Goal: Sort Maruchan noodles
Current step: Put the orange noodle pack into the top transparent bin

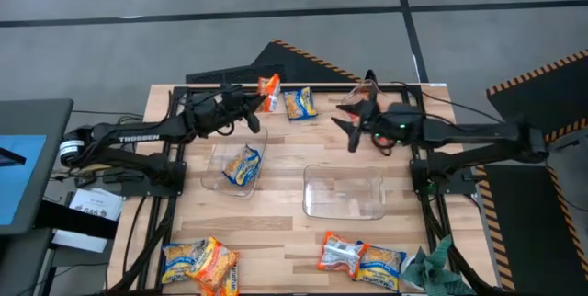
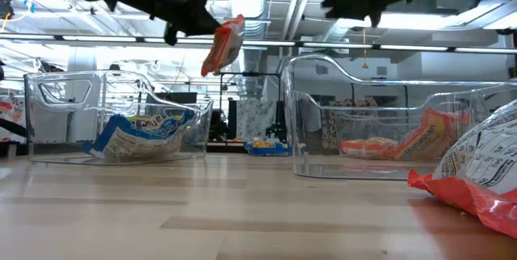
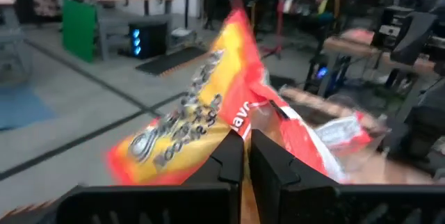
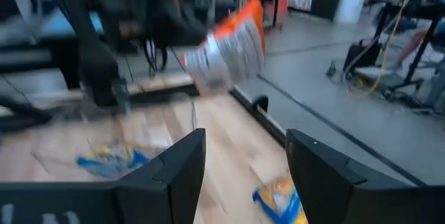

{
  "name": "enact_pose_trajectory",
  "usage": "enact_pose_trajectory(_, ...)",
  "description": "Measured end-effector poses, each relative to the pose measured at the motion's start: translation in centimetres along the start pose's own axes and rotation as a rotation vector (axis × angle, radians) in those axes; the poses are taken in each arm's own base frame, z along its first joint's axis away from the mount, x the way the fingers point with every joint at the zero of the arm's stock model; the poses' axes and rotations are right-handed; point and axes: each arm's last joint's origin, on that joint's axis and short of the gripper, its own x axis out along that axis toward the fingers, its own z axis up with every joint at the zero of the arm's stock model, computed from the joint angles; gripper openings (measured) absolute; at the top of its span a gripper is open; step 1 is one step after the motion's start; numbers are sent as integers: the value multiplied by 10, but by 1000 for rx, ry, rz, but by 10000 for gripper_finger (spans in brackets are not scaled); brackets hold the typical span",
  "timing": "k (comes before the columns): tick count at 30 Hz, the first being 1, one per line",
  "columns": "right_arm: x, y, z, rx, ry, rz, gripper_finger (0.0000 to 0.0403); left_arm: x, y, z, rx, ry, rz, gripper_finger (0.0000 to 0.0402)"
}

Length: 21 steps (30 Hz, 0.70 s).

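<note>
My left gripper [image 1: 254,110] [image 3: 245,156] is shut on an orange-red Maruchan packet [image 1: 268,88] [image 2: 224,44] [image 4: 229,43], held in the air beyond the left clear bin [image 1: 236,169]. A yellow-and-blue packet [image 1: 243,165] [image 2: 141,133] lies flat in that bin. Another yellow-and-blue packet [image 1: 299,103] lies on the table by the far edge. My right gripper [image 1: 346,130] [image 4: 243,175] is open and hovers over the table beyond the right clear bin [image 1: 344,191], touching nothing. More packets lie near the near edge, in a left group [image 1: 200,264] and a right group [image 1: 362,257]. My left gripper pinches the orange-red packet between its two fingers at one edge [image 3: 240,125]. The fingers come roughly level from the table's left. The packet is lifted clear of the table and sticks out past the fingertips, tilted.
A green cloth [image 1: 432,267] lies at the near right corner. A red packet [image 2: 477,178] lies close to the low camera. The two bins stand mid-table with bare wood between them and the near packet groups.
</note>
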Motion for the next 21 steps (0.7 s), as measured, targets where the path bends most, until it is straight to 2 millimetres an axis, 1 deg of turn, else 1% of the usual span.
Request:
enact_pose_trajectory(3,-11,-3,9,18,-51,2,224,12,-4,-9,-24,-6,-58,0)
enact_pose_trajectory(6,-19,-5,16,28,-88,2,224,34,-11,-16,-26,21,-102,0)
enact_pose_trajectory(10,-26,-8,20,36,-117,-1,224,74,-25,-18,5,48,-167,0)
enact_pose_trajectory(13,-27,-8,21,37,-122,0,224,108,-39,-20,9,53,-217,0)
enact_pose_trajectory(18,-28,-7,22,39,-127,6,224,165,-57,-28,54,35,-234,0)
enact_pose_trajectory(21,-29,-7,22,40,-132,6,224,194,-66,-32,56,24,-258,0)
